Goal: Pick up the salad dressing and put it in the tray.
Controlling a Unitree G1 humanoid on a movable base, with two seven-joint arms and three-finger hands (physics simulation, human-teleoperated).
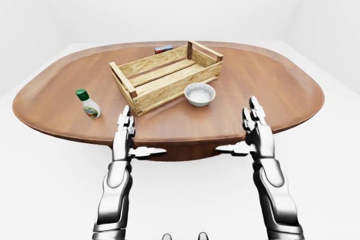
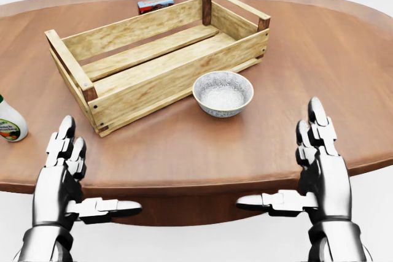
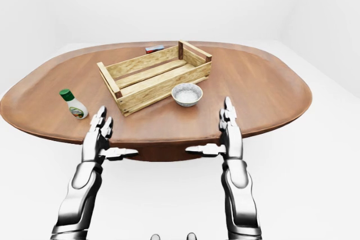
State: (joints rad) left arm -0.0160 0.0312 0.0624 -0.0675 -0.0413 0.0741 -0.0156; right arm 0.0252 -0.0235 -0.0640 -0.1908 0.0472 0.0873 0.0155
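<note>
Standing beside empty tray, salad dressing, bowl

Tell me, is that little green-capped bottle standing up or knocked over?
Standing. The bottle rests on its base on the table, green cap on top, left of the wooden tray, leaning slightly.

On the table the tray sits mid-view in the left-eye view, tilted; the bowl just beside its lower right wall; a small box above it; the salad dressing upright, well left; left hand and right hand at the lower edge.
</note>
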